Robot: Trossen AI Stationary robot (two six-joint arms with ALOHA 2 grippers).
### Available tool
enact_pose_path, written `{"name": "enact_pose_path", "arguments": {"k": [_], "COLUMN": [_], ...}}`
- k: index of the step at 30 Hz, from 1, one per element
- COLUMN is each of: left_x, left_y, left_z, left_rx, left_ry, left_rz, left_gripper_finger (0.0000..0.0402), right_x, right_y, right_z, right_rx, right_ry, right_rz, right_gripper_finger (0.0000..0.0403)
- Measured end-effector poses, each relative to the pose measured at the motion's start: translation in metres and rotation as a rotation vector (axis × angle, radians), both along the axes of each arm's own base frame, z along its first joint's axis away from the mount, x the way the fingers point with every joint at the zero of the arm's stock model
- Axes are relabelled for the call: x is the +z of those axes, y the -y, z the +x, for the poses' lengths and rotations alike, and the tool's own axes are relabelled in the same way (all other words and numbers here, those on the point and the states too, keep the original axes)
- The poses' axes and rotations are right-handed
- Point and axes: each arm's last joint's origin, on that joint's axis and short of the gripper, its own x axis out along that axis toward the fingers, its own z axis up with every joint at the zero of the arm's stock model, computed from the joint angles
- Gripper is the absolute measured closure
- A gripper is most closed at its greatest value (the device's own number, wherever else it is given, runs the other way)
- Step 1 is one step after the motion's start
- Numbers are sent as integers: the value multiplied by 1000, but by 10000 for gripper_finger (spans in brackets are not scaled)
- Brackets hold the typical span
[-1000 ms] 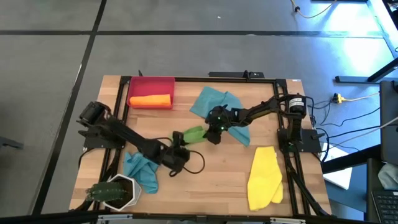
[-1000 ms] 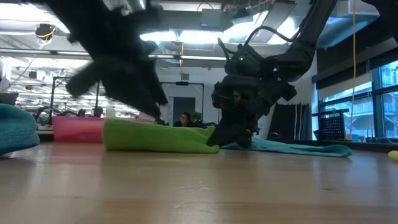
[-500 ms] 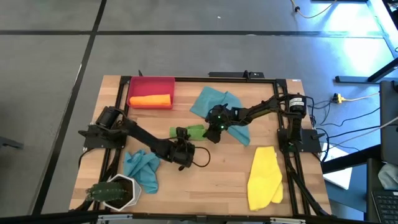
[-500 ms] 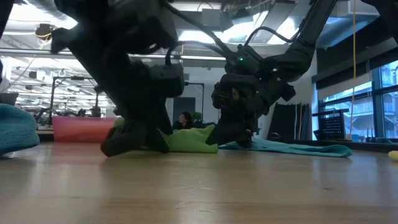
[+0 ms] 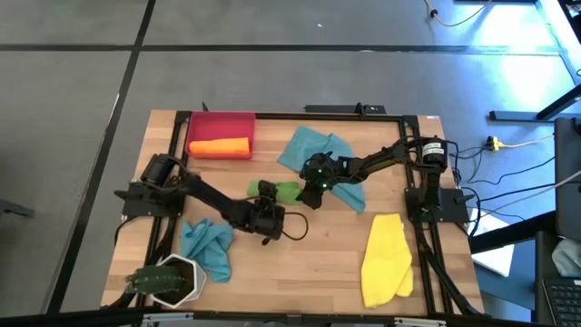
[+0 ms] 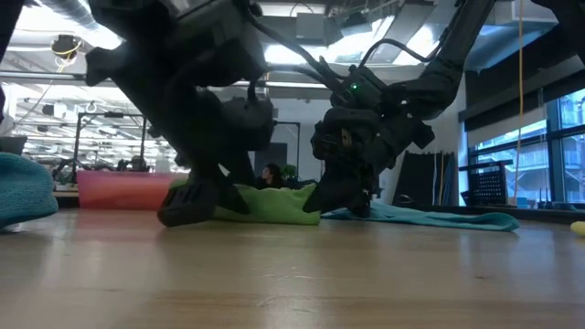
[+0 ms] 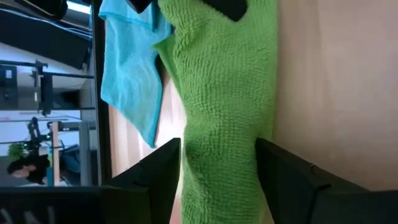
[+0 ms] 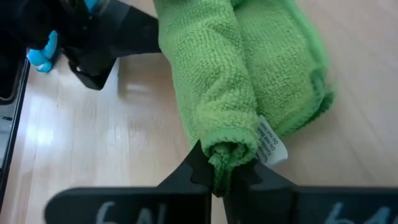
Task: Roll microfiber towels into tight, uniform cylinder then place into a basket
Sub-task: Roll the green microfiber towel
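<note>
High view: we see the green towel (image 5: pixel 285 191) between the left gripper (image 5: pixel 267 194) and right gripper (image 5: pixel 307 193). Low view: both reach down to it on the table (image 6: pixel 302 274). Left wrist view: its fingers (image 7: pixel 155 174) straddle the roll, half open. Right wrist view: jaws pinch the towel's end.

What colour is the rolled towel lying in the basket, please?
Orange; the high view shows it best.

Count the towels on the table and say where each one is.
5. Orange towel rolled in the red basket; green towel mid-table between both grippers; one teal towel behind it; another teal towel beside the plant pot; yellow towel front right.
</note>
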Motion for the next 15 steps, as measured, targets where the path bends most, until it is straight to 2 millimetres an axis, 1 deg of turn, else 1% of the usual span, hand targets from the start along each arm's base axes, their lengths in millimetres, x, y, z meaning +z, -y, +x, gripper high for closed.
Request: {"name": "enact_pose_path", "arguments": {"k": [3,8,15], "left_x": [0,-1,-1], "left_y": [-8,-21,-31], "left_z": [2,5,9], "left_rx": [-2,-17,-74], "left_ry": [-28,-71,-133], "left_rz": [6,-69,-101], "left_gripper_finger": [206,206,206], "right_x": [0,0,0], "right_y": [0,0,0], "right_z": [0,0,0], "right_rx": [-1,-1,4], "right_ry": [-1,-1,-2], "right_rz": [1,2,7], "right_gripper_finger": [388,388,388]}}
